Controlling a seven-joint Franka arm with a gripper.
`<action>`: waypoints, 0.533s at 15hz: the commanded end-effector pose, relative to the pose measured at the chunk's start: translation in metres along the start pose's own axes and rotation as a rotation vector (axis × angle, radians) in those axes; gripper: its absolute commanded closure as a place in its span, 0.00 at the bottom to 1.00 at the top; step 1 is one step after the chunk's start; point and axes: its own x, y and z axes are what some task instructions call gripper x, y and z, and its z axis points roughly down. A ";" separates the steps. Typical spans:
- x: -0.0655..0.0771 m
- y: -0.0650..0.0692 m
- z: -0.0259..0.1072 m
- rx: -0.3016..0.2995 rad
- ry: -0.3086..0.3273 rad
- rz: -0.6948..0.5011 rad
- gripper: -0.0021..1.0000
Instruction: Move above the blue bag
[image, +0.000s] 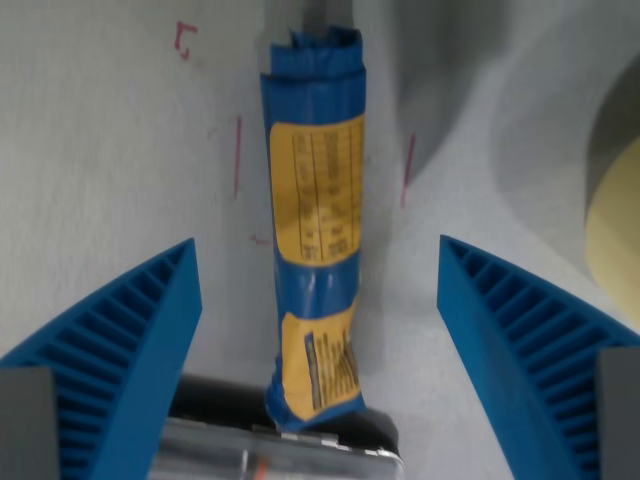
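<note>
A pale grey work surface fills most of the wrist view and bears thin red pen marks: a small bracket shape far on the wrist view's left, a short vertical stroke just left of the bag, and another vertical stroke to its right. A broad curved shadow is cast across the far right of the surface, and at the right edge a cream-coloured, rounded object is partly seen; what it is cannot be told.

The gripper is seen with its two blue ribbed fingers spread wide, one at the wrist view's left and one at the right. Nothing is held between them, and neither finger touches the bag.

The blue bag lies on the surface between the fingers, lengthwise from near to far, roughly centred in the gap and slightly closer to the left finger. It is a long, narrow blue packet with a crimped far end and yellow labels printed in dark text, which is too blurred to be read. Its near end rests against or over a dark object with a shiny metallic face at the bottom edge of the view; whether the two touch cannot be judged.
</note>
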 end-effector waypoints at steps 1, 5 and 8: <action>0.010 -0.005 0.004 -0.110 -0.009 0.049 0.00; 0.014 -0.007 0.008 -0.111 -0.018 0.043 0.00; 0.014 -0.007 0.009 -0.108 -0.019 0.034 0.00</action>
